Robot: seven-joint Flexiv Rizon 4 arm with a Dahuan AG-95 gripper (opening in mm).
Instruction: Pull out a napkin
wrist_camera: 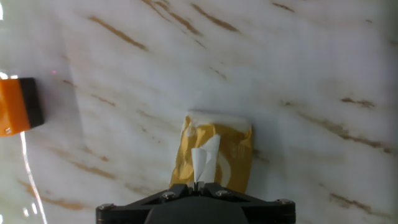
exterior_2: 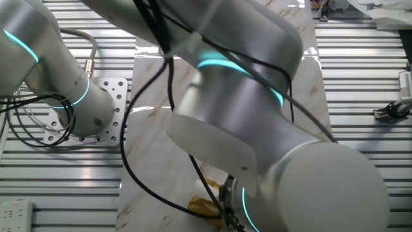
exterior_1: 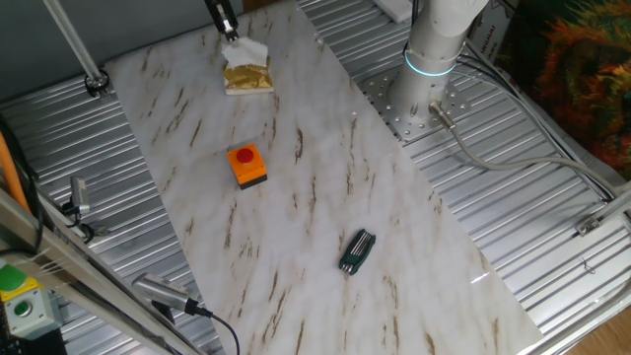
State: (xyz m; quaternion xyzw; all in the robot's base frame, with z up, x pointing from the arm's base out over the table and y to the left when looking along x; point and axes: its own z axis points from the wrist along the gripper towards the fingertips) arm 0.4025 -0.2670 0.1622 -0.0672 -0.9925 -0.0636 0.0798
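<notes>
Tool [wrist_camera: 196, 185] pressed together on the napkin [wrist_camera: 204, 160], pinching a white strip drawn up out of the tan-gold pack [wrist_camera: 214, 154]. Pack flat on the marble worktop [exterior_1: 296, 207], toward 12 o'clock in one fixed view, napkin [exterior_1: 244, 49] white above it under the tool [exterior_1: 230, 33]. Orange button box [exterior_1: 247, 165] near centre; black folded object [exterior_1: 357, 250] toward 5 o'clock, well apart.

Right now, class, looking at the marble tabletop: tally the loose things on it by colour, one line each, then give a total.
White: 1, the napkin, pinched by the gripper
Tan-gold: 1, the napkin pack
Orange: 1, the button box
Black: 1, the folding tool
Total: 4
</notes>
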